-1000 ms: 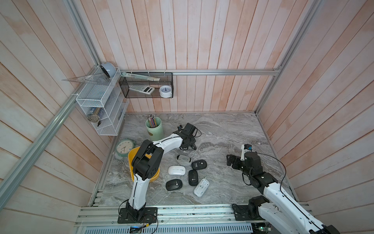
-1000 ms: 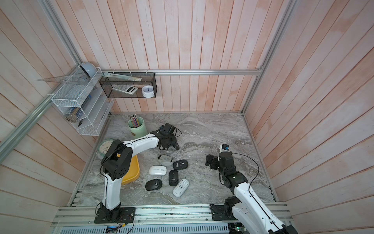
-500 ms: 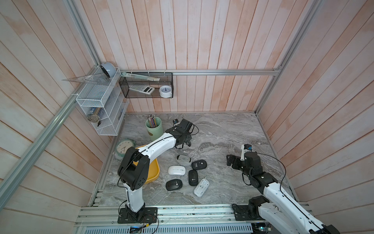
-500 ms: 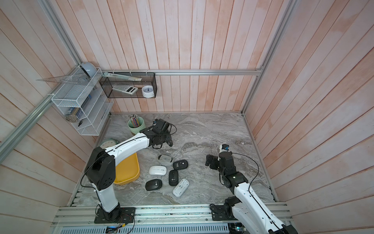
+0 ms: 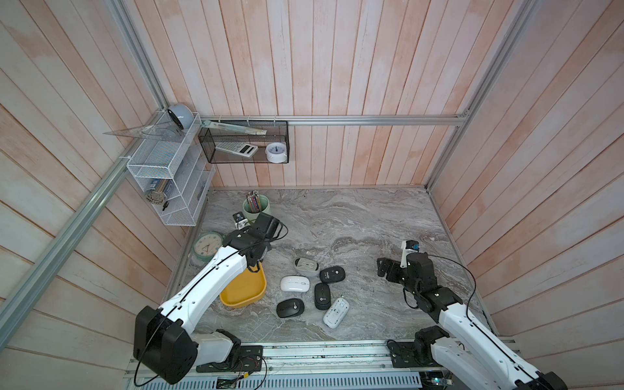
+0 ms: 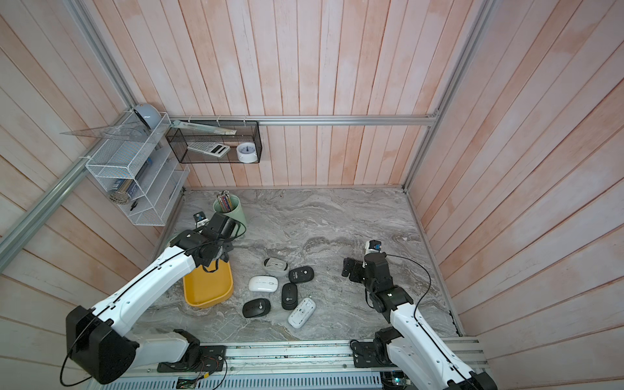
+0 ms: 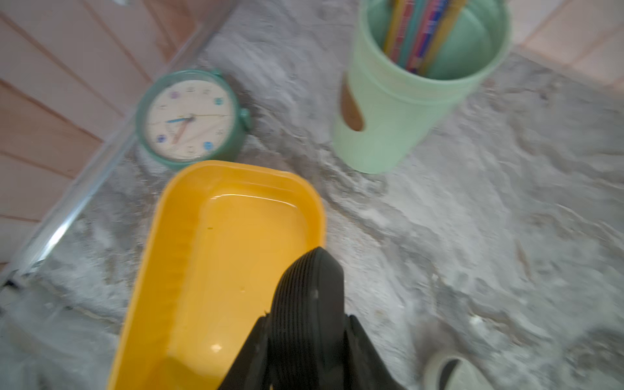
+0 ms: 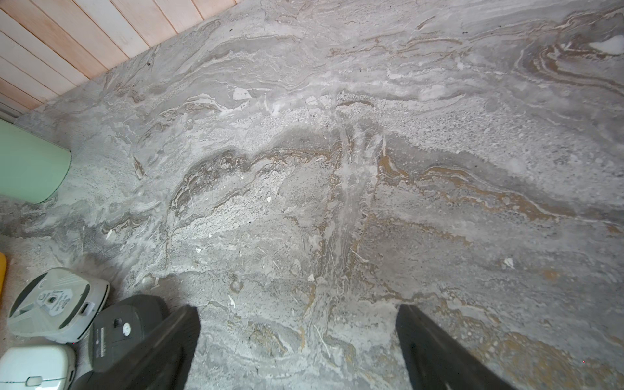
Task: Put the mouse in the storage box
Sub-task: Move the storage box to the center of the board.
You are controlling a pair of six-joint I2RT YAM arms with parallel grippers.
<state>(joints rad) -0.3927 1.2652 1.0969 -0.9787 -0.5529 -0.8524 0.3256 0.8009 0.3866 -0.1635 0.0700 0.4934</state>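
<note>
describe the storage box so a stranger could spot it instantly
On the marble table, look under the left arm, beside the cluster of mice. The storage box is the shallow mustard-yellow bin with rounded corners, the only yellow thing, unlike the round green clock and mint pencil cup behind it.

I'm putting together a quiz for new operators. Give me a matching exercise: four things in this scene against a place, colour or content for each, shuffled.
Things
1. storage box
2. cup
3. white clock
4. green clock

Descriptions
a. in the black mesh basket
b. face up on the table
c. holds pencils
d. mustard yellow

Pairs: 1-d, 2-c, 3-a, 4-b
</note>
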